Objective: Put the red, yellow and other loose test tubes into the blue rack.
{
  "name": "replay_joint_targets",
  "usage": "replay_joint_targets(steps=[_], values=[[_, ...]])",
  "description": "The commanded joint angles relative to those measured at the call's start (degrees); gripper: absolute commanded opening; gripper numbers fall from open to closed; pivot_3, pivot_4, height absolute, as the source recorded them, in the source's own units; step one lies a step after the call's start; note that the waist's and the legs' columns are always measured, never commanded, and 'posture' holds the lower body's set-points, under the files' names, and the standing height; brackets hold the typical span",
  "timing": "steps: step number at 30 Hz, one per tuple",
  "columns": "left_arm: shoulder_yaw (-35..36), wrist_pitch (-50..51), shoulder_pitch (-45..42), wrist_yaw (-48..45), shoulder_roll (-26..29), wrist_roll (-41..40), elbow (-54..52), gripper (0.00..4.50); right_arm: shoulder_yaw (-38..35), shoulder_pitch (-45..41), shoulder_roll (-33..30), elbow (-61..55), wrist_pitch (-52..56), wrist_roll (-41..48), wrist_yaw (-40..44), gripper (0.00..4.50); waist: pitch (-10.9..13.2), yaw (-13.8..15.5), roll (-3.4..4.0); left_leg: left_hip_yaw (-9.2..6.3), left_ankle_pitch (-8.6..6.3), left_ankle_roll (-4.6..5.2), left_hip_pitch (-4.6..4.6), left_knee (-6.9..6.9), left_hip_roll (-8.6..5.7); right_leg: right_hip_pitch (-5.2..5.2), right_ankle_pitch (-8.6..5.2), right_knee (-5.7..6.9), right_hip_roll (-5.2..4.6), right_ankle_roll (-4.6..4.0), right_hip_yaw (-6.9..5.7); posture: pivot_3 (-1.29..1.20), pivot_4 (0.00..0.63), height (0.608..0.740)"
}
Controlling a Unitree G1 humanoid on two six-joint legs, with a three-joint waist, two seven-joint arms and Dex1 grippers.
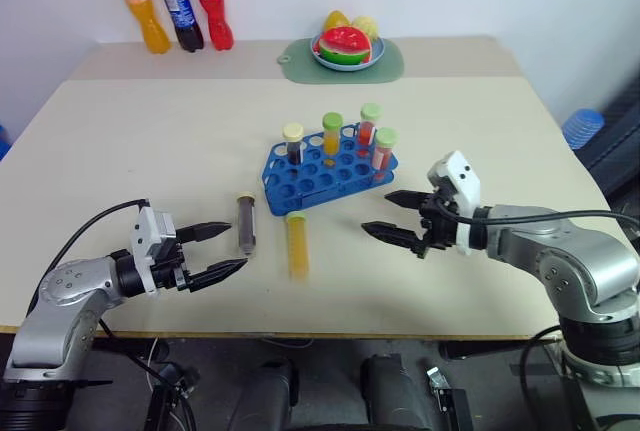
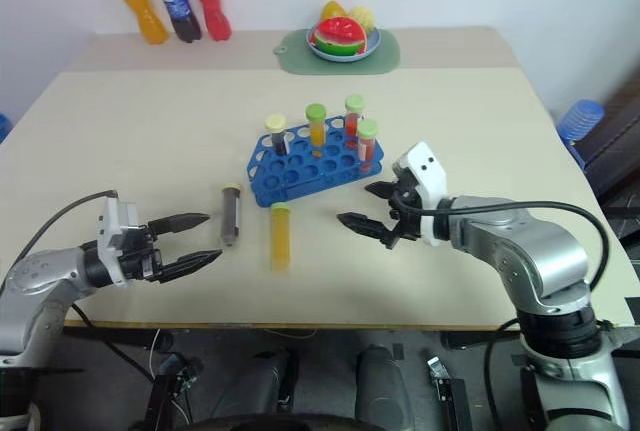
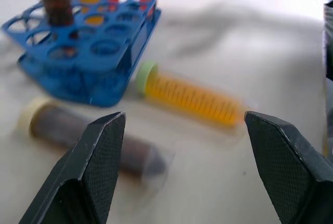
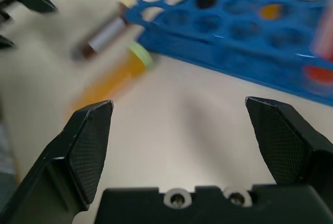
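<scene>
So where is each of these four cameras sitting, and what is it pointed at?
Left and right eye views: on the head, looking forward and down over the table; both arms show.
Left wrist view: on the left wrist, along the open left gripper, facing the yellow tube and dark tube.
Right wrist view: on the right wrist, along the open right gripper, facing the same tubes.
All four share the blue rack.

**Plastic, matt and glossy**

My table has a smooth, matt beige top. The blue rack looks like glossy hard plastic. The loose tubes are clear plastic. My fingers have a finely textured matt black surface.
</scene>
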Motion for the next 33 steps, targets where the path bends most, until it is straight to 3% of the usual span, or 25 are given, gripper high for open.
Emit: replay_joint_targets(steps=[1,6,10,12,14,17,18,22,33], values=[[-0.97,8.61,-0.98,10.02,-4.99,-6.96,-9.61,3.78,-1.43,3.36,-1.53,-1.26,-9.14,-2.08,3.37,4.49,-0.03,0.71,-0.06,-0.04,-0.02,0.03,-0.14,0.06,-0.05,-0.08,0.00,-0.02,-0.04,0.01,-0.03,0.00,0.150,0.740],[-0.62,28.62,-4.49,33.03,-10.64,-18.90,-21.86,3.78,-5.49,19.87,-11.92,2.85,-39.09,-11.80,21.64,4.49,-0.07,1.62,-0.16,-0.21,-0.10,0.17,-0.54,0.43,-0.33,-0.18,0.01,-0.07,-0.11,0.16,-0.09,0.00,0.150,0.740],[1.17,42.92,-11.48,54.26,-12.44,-31.11,-24.41,3.78,-7.48,27.00,-16.92,8.28,-49.55,-15.50,27.64,4.49,-0.07,0.40,-0.17,-0.14,-0.16,0.27,-0.42,0.80,-0.38,-0.04,-0.03,0.20,-0.04,0.25,-0.03,0.00,0.150,0.740],[0.56,52.73,-17.81,68.16,-11.21,-41.23,-19.67,3.78,-6.53,25.84,-16.38,10.73,-52.36,-17.33,26.87,4.49,-0.01,-0.32,-0.24,-0.17,-0.16,0.27,-0.04,0.80,-0.36,0.30,-0.03,0.31,-0.01,0.25,-0.03,0.00,0.150,0.740],[-3.28,56.53,-23.64,80.43,-6.79,-56.54,-12.49,3.78,-5.60,24.04,-15.28,12.21,-53.12,-17.60,26.34,4.49,0.01,-0.55,-0.28,-0.21,-0.17,0.27,0.44,0.73,-0.33,0.71,-0.07,0.30,0.04,0.26,-0.03,0.00,0.150,0.740],[-11.13,53.20,-28.91,95.38,0.04,-76.72,-4.86,3.78,-4.59,23.00,-14.40,12.47,-53.55,-17.97,25.98,4.49,0.01,-0.39,-0.28,-0.31,-0.18,0.26,0.48,0.71,-0.31,0.75,-0.12,0.31,0.02,0.33,0.00,0.00,0.150,0.740],[-12.77,52.36,-30.99,99.35,-0.82,-79.89,-2.26,3.78,-5.24,23.75,-14.72,12.54,-53.83,-17.13,27.27,4.49,0.01,-0.10,-0.27,-0.31,-0.19,0.26,0.44,0.69,-0.34,0.72,-0.13,0.24,-0.01,0.35,0.01,0.00,0.150,0.740],[-12.79,53.84,-35.00,106.00,-5.21,-81.73,3.35,3.78,-7.64,28.03,-15.45,11.05,-56.96,-15.52,30.89,4.49,0.03,1.51,-0.32,-0.34,-0.28,0.19,0.24,0.81,-0.51,0.67,-0.19,0.12,-0.17,0.44,0.09,0.00,0.150,0.740],[-11.62,64.98,-47.08,119.26,-16.57,-81.73,22.43,3.78,-7.55,34.92,-13.95,9.46,-67.89,-15.82,34.31,4.49,0.05,1.44,-0.36,-0.25,-0.29,0.17,0.28,0.85,-0.58,0.68,-0.19,0.16,-0.08,0.44,0.13,0.00,0.150,0.740]])
